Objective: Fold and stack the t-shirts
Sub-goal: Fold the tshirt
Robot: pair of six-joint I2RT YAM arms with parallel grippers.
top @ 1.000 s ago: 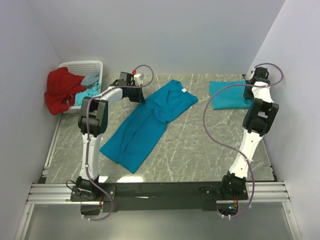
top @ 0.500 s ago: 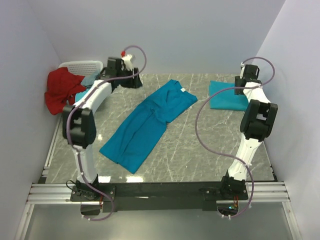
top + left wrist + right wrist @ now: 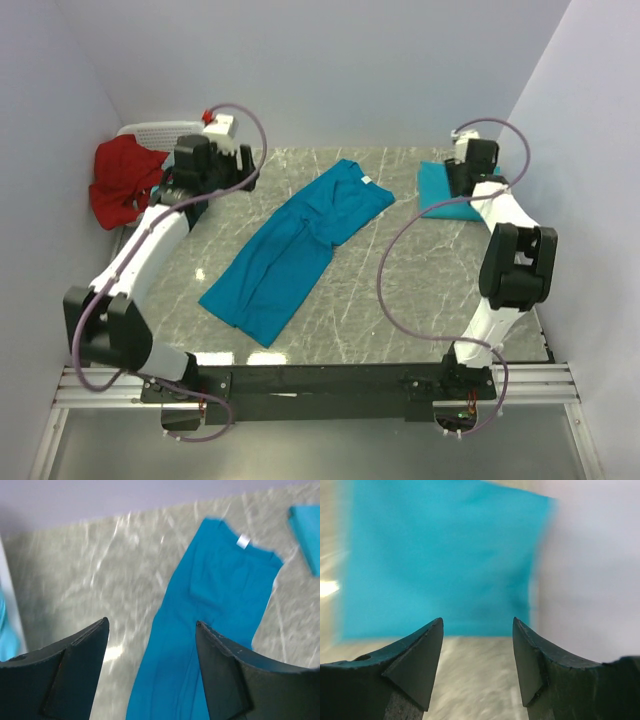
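So, my left gripper [image 3: 151,625] has its fingers spread wide with nothing between them. The long teal t-shirt [image 3: 220,580] lies flat on the marble table [image 3: 100,565] just ahead, more toward the right finger. My right gripper [image 3: 477,621] is likewise agape and empty, with the folded t-shirt [image 3: 440,555] straight ahead of its tips.

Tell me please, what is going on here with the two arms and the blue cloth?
A folding job is under way. One teal shirt lies on the table, folded lengthwise into a long strip; a folded shirt sits at the far right. Both end effectors are open and hold nothing: the left end effector hovers near the basket of clothes, the right end effector by the folded shirt.
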